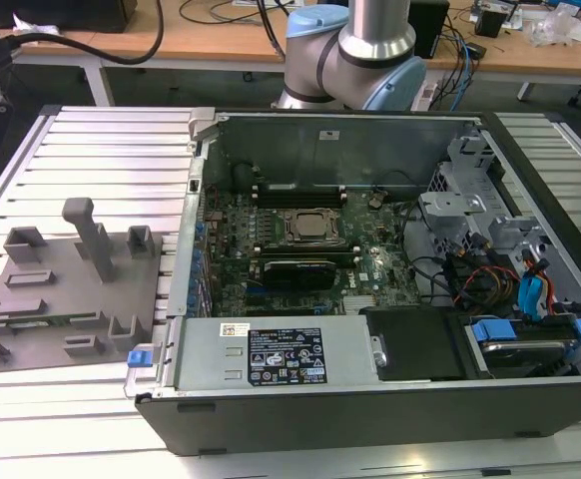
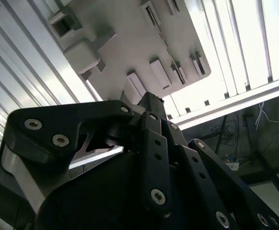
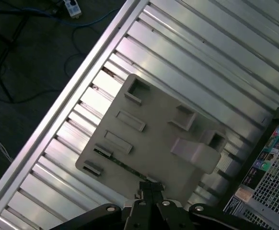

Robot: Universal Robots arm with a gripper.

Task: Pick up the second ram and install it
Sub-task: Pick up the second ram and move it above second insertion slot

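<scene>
Now, gripper (image 3: pixel 149 188) hangs above grey fixture tray (image 3: pixel 154 136); jaws look drawn together in first wrist view, nothing held between them. Second ram (image 3: pixel 116 162) seen as thin green strip, seemingly standing on edge in tray slot, just ahead of tool tip and below it, not touching. Tray probably keeps stick in fixed pose so that its long sides are free for grasp. Open computer case (image 1: pixel 370 429) stands beside tool, well apart; motherboard (image 1: pixel 370 269) inside faces up, reachable from above

The black label (image 1: pixel 286 357) on the power supply (image 1: pixel 203 353) bears print that cannot be made out.
</scene>
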